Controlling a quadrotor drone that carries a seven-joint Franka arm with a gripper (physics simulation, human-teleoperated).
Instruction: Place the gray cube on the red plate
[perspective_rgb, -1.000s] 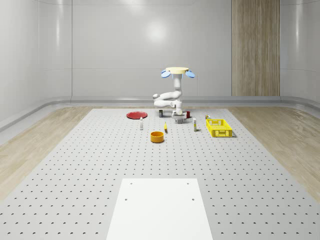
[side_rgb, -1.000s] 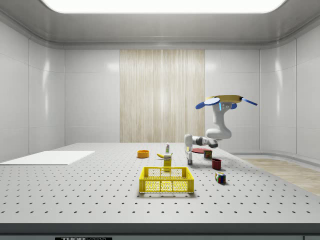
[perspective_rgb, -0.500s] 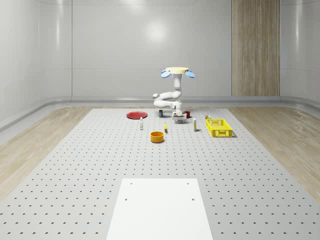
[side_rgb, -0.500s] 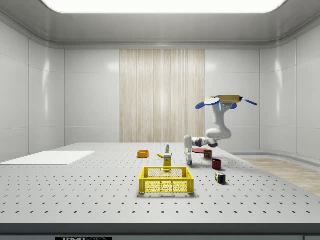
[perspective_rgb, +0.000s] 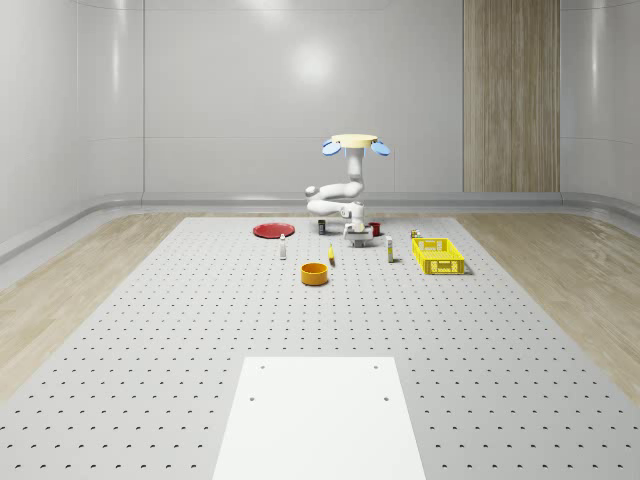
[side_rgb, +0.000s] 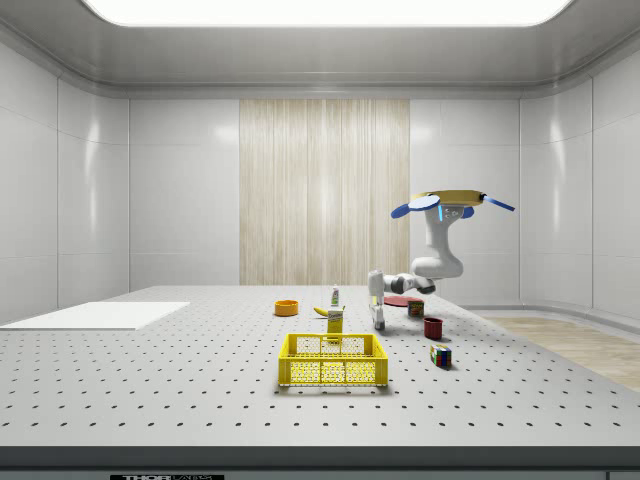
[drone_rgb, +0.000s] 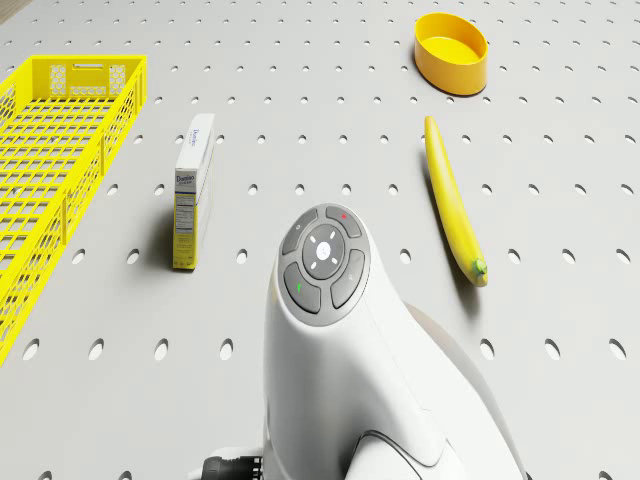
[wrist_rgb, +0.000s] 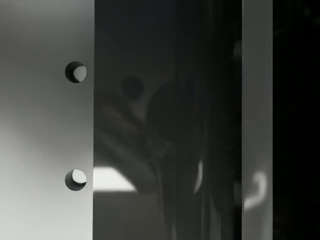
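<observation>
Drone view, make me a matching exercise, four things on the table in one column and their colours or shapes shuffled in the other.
Things:
1. crate
2. bowl
3. banana
4. box

Descriptions:
A. round, orange-yellow
B. long, yellow, green tip
C. white and yellow, standing upright
D. yellow lattice walls

Pairs: 1-D, 2-A, 3-B, 4-C

Perforated table (perspective_rgb: 200, 330): yellow crate (perspective_rgb: 438, 255), banana (drone_rgb: 453, 200), yellow bowl (perspective_rgb: 315, 273), red plate (perspective_rgb: 272, 230).
</observation>
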